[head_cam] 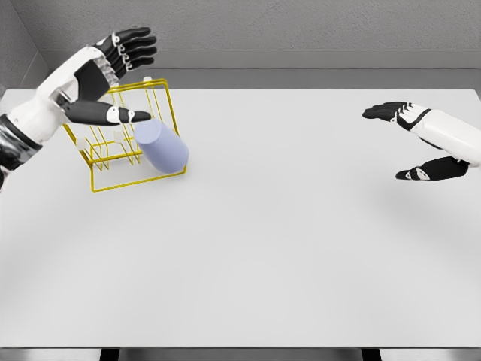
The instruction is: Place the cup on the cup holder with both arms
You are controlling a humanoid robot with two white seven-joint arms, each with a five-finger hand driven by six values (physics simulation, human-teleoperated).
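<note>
A pale lavender cup (162, 146) lies tilted on its side against the front right of a yellow wire cup holder (131, 135), which stands skewed at the table's far left. My left hand (126, 74) hovers just above and behind the holder, fingers spread, thumb reaching toward the cup's top, holding nothing. My right hand (406, 139) hangs at the far right of the table, fingers spread wide and empty, well away from the cup.
The white table (270, 248) fills the view, with its front edge near the bottom. A grey wall and ledge run along the back.
</note>
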